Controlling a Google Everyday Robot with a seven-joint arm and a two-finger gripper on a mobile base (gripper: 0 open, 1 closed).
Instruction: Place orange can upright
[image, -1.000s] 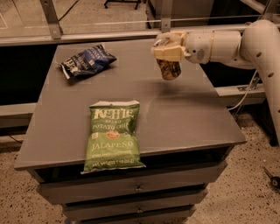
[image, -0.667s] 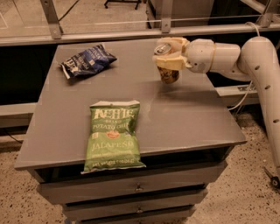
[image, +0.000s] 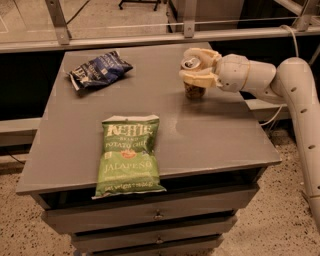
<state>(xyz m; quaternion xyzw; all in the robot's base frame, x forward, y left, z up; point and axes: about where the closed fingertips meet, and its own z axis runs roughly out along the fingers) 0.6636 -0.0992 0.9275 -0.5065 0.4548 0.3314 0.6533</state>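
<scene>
The orange can (image: 193, 90) stands upright on the grey table (image: 210, 135) at its back right part, its silver top showing between the fingers. My gripper (image: 196, 69) reaches in from the right on the white arm. Its pale fingers (image: 199, 78) wrap around the can's upper half, but the gripper is opening to release the can. The can's bottom looks to be on or just at the tabletop.
A green jalapeño chip bag (image: 130, 152) lies flat near the table's front edge. A dark blue chip bag (image: 98, 70) lies at the back left. A metal rail (image: 125, 39) runs behind the table. Drawers (image: 157, 215) sit below the top.
The gripper has lowered the can from above the table down to the tabletop, staying at the back right. The bags have not moved.
</scene>
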